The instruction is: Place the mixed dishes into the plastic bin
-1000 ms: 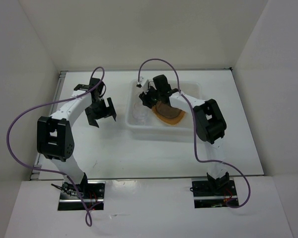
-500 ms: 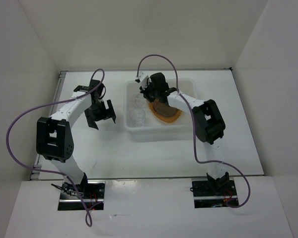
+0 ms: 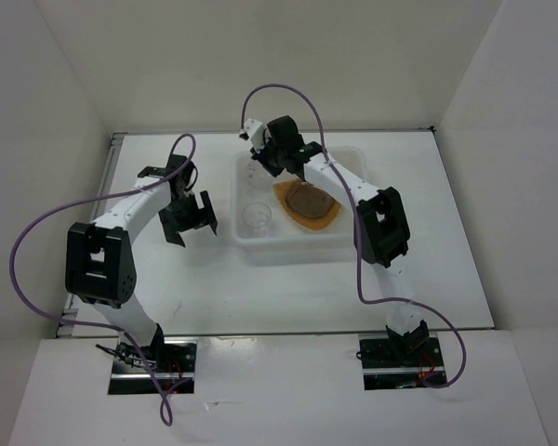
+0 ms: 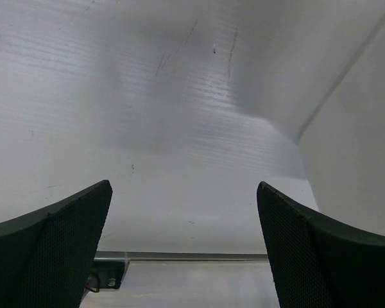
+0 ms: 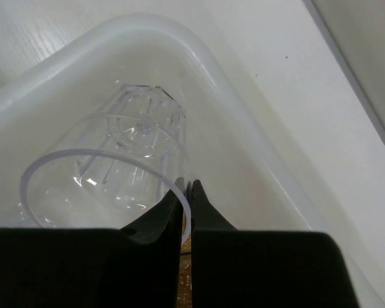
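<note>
While your right gripper [image 5: 187, 187] pinches the rim of a tilted clear glass cup [image 5: 115, 147] inside the plastic bin's [image 5: 218, 147] far left corner and your left gripper [image 4: 183, 186] hangs spread wide over the table [image 3: 205, 279], you're likely mid-placement: settle it down, then let go.

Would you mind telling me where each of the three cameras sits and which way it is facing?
Top external: above and behind the bases, looking down on the table and plastic bin; the left arm and right arm show whole.
Left wrist: on the left arm, facing down at the white table top; the open left gripper frames it.
Right wrist: on the right arm, looking into the bin at a glass cup; the right gripper pinches its rim.
Top and right wrist views share the bin.
</note>
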Robot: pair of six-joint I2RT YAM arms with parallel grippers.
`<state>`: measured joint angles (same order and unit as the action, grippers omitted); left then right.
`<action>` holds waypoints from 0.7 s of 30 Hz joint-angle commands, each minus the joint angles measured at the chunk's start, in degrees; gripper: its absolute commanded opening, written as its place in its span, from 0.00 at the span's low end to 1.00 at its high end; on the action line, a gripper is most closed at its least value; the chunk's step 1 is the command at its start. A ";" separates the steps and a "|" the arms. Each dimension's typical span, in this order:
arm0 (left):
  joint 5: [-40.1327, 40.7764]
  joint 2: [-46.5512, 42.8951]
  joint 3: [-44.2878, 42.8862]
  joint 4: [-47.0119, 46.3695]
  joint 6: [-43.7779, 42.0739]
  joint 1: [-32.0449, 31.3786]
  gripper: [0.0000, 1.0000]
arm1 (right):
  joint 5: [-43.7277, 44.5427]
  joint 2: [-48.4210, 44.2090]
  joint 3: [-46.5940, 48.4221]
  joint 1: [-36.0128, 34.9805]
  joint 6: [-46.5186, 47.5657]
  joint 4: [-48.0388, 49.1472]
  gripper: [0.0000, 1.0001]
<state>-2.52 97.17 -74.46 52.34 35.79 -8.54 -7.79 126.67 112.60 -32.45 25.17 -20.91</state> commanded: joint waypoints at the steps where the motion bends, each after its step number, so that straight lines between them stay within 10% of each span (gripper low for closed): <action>1: -1.17 -2.95 1.15 -0.74 -1.07 0.01 1.00 | 1.90 2.35 4.46 -0.95 3.83 -6.50 0.00; 21: -2.75 -7.08 8.45 -4.44 0.60 2.73 1.00 | 5.07 12.89 24.07 0.10 14.47 -27.17 0.00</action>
<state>-4.32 92.03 -66.30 48.80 36.23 -6.22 -2.24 138.12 132.86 -32.60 37.87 -44.62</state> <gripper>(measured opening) 0.999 0.059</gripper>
